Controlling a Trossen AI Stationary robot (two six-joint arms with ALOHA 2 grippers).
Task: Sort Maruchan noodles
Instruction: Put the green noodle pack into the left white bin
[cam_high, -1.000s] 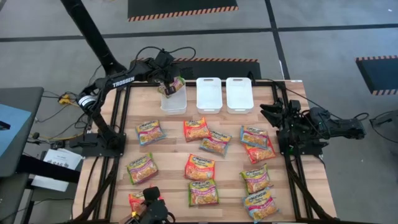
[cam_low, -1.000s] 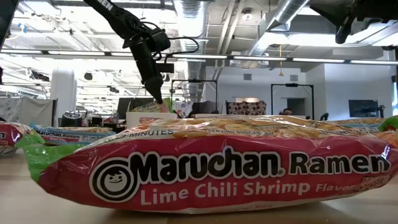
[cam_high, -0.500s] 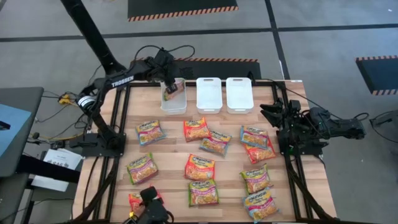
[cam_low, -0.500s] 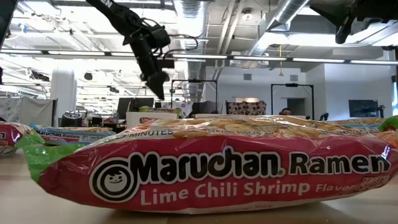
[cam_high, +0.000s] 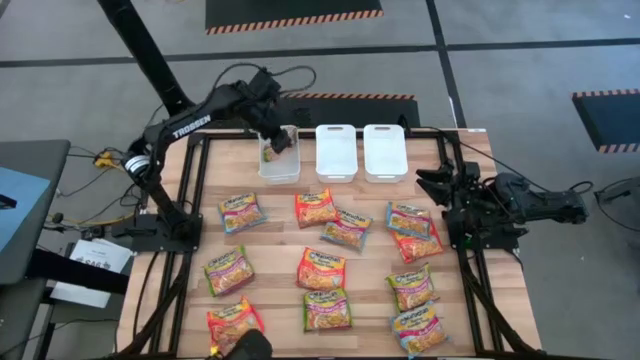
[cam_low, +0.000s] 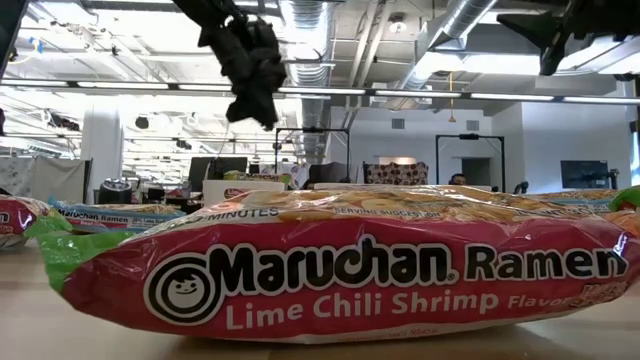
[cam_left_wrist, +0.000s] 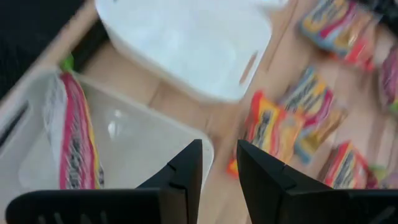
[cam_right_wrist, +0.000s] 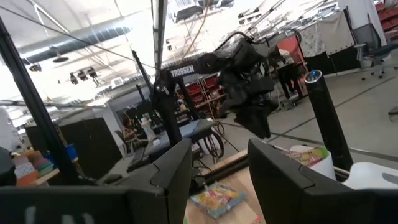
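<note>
Dark left hand: raised above the far end of the leftmost bin, fingers parted by a narrow gap with nothing between them; judged clear of the bin because its packet is delivered.
Leftmost white bin: holds one red-edged ramen packet resting against a side wall, the only packet sorted so far.
Middle bin and right bin: side by side on the far edge of the bench, holding no packets, presumably reserved for the other flavours.
Loose Maruchan packets: spread flat and mostly in touching or overlapping pairs across the bench; a Lime Chili Shrimp packet lies nearest the low camera.
Right hand: parked at the bench's right edge, fingers apart and holding nothing, waiting.
</note>
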